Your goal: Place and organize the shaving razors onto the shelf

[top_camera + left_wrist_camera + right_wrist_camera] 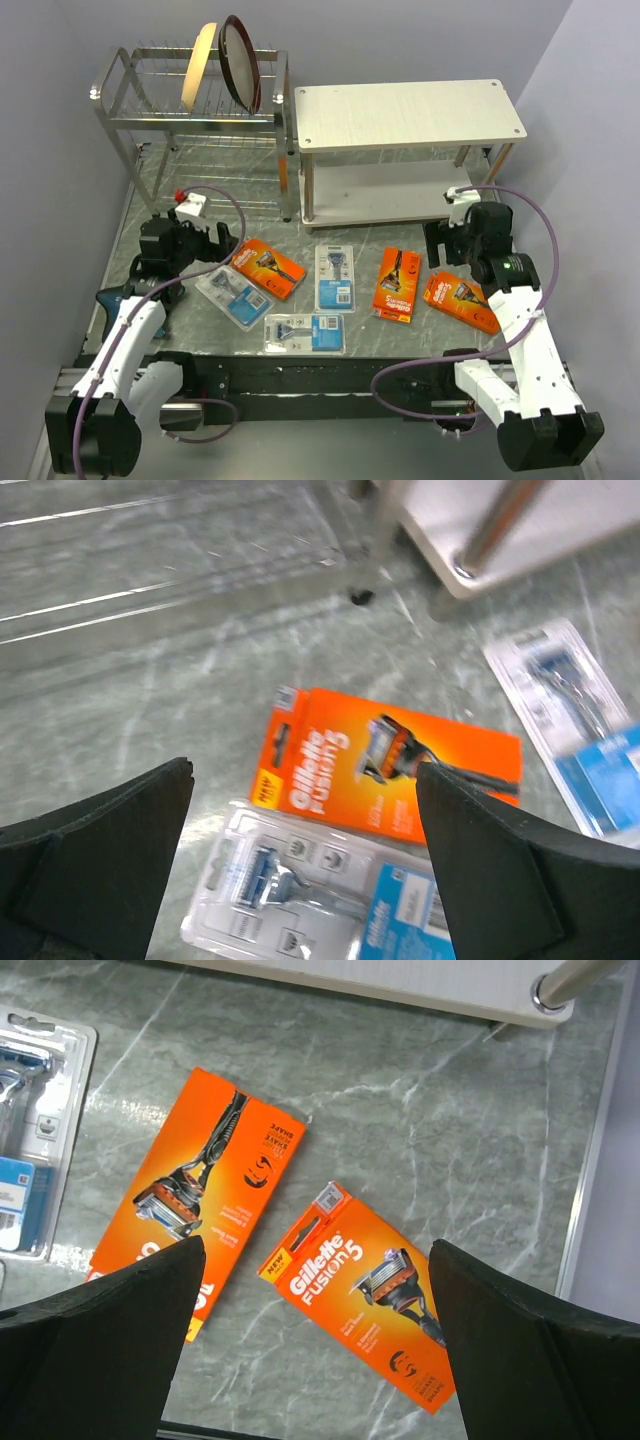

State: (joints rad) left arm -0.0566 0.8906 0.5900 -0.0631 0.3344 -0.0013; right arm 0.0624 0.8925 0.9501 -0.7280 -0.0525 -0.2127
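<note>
Six razor packs lie on the grey table in front of the white two-tier shelf (pixel 408 108), whose boards are bare. Orange packs: one left (pixel 268 268), one middle right (pixel 397 284), one far right (pixel 460 301). Clear and blue packs: one left (pixel 232 296), one centre (pixel 335 277), one at the front (pixel 304 333). My left gripper (pixel 205 243) is open above the left orange pack (pixel 385 765) and the left clear pack (pixel 300 895). My right gripper (pixel 450 243) is open above the far right orange pack (pixel 365 1290), beside the middle right orange pack (pixel 195 1190).
A chrome wire dish rack (pixel 190 105) with two plates (pixel 240 62) stands at the back left, beside the shelf. A shelf leg (pixel 500 525) and the rack's foot (pixel 360 595) are just beyond the left gripper. The table's right edge (pixel 590 1190) is close to the right gripper.
</note>
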